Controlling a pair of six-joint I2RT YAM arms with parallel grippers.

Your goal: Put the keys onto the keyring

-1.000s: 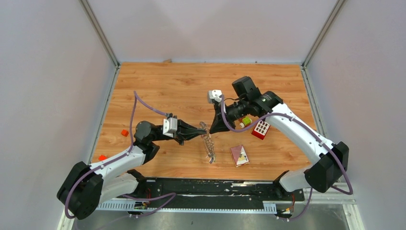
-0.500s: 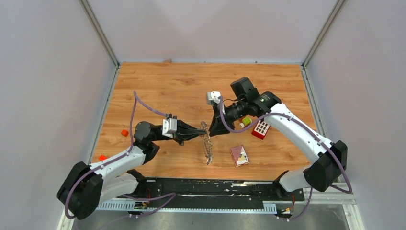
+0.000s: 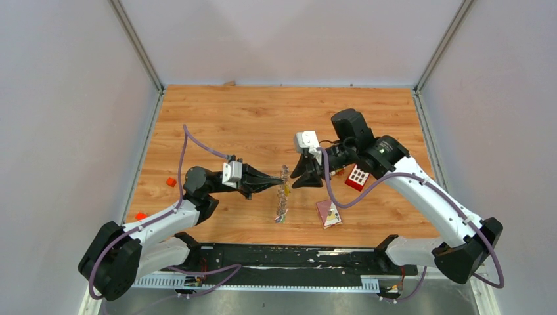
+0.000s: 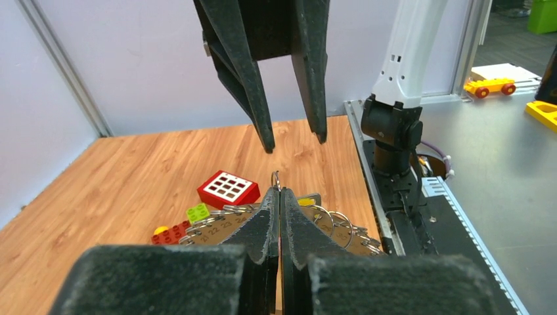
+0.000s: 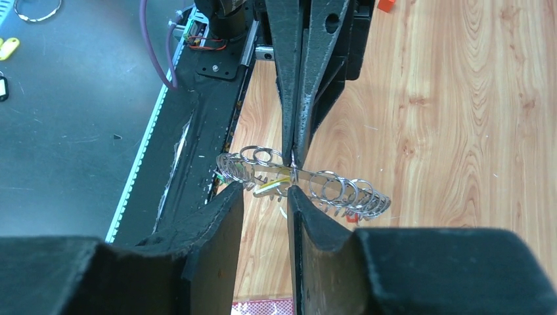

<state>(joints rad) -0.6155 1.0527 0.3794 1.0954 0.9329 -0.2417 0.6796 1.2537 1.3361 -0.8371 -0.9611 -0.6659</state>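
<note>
From above, the keyring is only a thin glinting line hanging over the middle of the wooden table, pinched at its top by the closed left claw. The right wrist view spreads it into a row of shiny wire loops and toothed grey metal. The right claw stands just beside it, black fingers parted and gripping nothing, while the left wrist view alone shows the keyring's numbered tan disc.

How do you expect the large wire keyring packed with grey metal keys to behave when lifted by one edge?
Probably stiff: the keyring is a flat disc held by the shut left pincer. Its many loops look free to slide and swing. Pinched on thin wire, it may slip.
</note>
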